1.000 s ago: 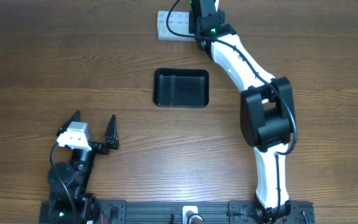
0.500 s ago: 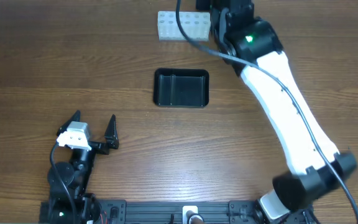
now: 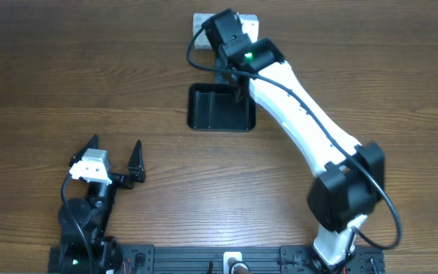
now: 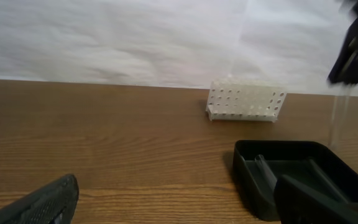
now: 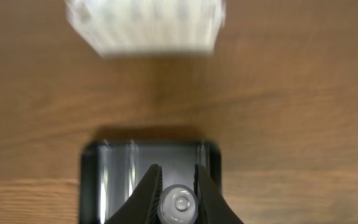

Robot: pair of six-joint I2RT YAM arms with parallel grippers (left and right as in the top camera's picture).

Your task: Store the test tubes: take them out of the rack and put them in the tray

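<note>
The white test tube rack [image 3: 201, 20] stands at the table's far edge, partly covered by my right arm. In front of it lies the black tray [image 3: 195, 120], where clear tubes [image 4: 261, 170] lie. My right gripper [image 3: 236, 82] hangs over the tray's right half, shut on a clear test tube [image 5: 178, 204] held upright. Seen from the left wrist, this tube [image 4: 339, 118] dangles just above the tray [image 4: 247, 163], with the rack [image 4: 246, 101] behind. My left gripper [image 3: 115, 157] rests open near the front left, far from the tray.
Bare wooden table [image 3: 371, 84] surrounds the tray and rack on all sides. A white backdrop [image 4: 135, 37] rises behind the rack. The arms' bases [image 3: 226, 262] line the near edge.
My right arm lifted away from the rack and swung back over the tray, carrying a test tube. The left arm has not moved.
</note>
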